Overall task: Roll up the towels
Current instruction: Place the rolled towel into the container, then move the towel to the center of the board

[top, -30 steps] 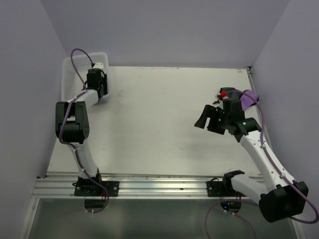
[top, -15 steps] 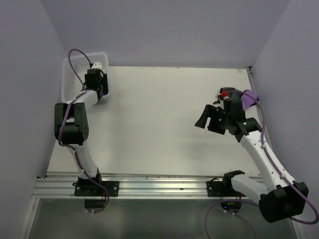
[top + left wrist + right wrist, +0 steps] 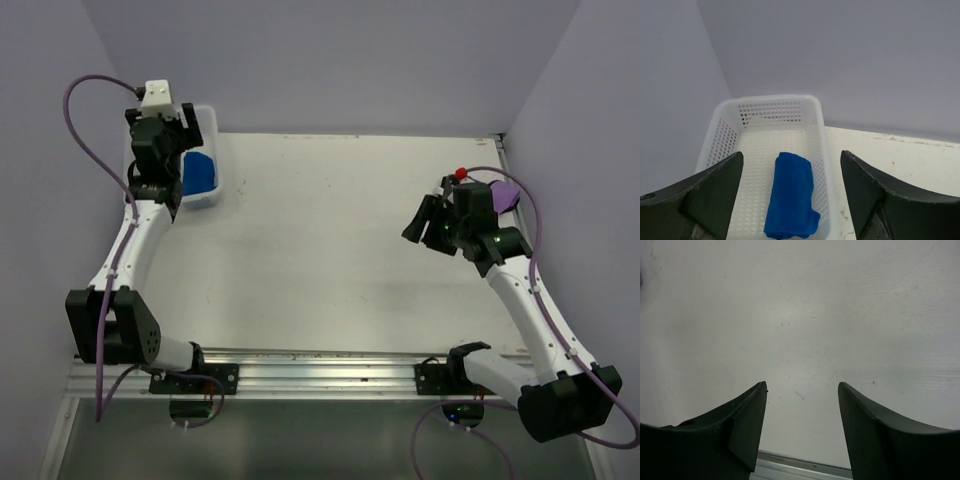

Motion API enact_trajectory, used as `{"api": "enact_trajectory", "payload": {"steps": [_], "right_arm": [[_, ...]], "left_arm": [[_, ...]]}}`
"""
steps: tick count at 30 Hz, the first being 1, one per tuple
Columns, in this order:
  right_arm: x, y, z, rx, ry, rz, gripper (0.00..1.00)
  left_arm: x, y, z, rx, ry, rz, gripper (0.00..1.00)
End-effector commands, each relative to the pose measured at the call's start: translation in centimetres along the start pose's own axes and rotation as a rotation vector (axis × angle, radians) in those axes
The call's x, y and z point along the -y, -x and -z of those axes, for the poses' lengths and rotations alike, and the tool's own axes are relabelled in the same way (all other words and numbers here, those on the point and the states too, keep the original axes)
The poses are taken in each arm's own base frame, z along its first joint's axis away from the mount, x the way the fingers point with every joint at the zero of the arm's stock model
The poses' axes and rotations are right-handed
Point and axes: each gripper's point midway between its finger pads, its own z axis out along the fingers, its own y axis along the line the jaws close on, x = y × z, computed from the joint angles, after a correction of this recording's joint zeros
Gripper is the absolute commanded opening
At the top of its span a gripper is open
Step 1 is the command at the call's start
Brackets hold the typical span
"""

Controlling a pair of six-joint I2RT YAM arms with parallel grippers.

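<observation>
A bright blue towel [image 3: 791, 195] lies rolled in the white mesh basket [image 3: 772, 107] at the table's far left corner, where the top view also shows the blue towel [image 3: 200, 172]. My left gripper [image 3: 792, 154] hangs open above the basket, its fingers apart from the roll and holding nothing. In the top view the left gripper [image 3: 163, 135] is raised high over the basket's left side. A purple towel [image 3: 505, 192] lies at the far right, partly hidden behind my right arm. My right gripper [image 3: 802, 385] stands open over bare table, with nothing between its fingers.
The basket [image 3: 215, 195] sits against the left wall. Walls close in the table on the left, back and right. A metal rail [image 3: 330, 375] runs along the near edge, by the arm bases. The right gripper [image 3: 425, 222] hovers just left of the purple towel.
My left gripper has opened and lifted up out of the basket, leaving the blue towel lying inside. The right gripper has shifted slightly toward the back, and its jaws have narrowed a little.
</observation>
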Motion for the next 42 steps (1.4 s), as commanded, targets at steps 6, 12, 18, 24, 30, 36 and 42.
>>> {"api": "enact_trajectory", "payload": {"steps": [6,12,18,24,30,36,42], "right_arm": [[5.3,6.2,-4.2,0.113,-0.333,-0.137,0.54],[10.2,8.6,-8.4,0.097,-0.554,-0.144,0.56],[10.5,12.9,-11.7,0.147,-0.579,-0.010,0.63],[11.7,14.2,-16.4,0.106,-0.642,-0.001,0.64],[13.9,13.7,-19.6,0.055,-0.755,-0.044,0.64],[16.0,13.1,-21.3,0.023,-0.806,-0.083,0.64],[18.1,11.0,-21.5,-0.015,-0.815,-0.131,0.64]], "left_arm": [[15.6,-3.3,7.4,-0.057,-0.392,-0.058,0.82],[20.8,-6.9,14.8,-0.147,-0.613,-0.006,0.85],[22.6,-8.7,18.2,-0.177,-0.668,-0.097,0.86],[22.4,-8.0,18.7,-0.157,-0.660,-0.092,0.87],[22.7,-8.4,19.1,-0.153,-0.647,-0.143,0.87],[22.3,-8.0,19.0,-0.135,-0.608,-0.175,0.88],[20.9,-7.5,18.6,-0.109,-0.543,-0.204,0.88]]}}
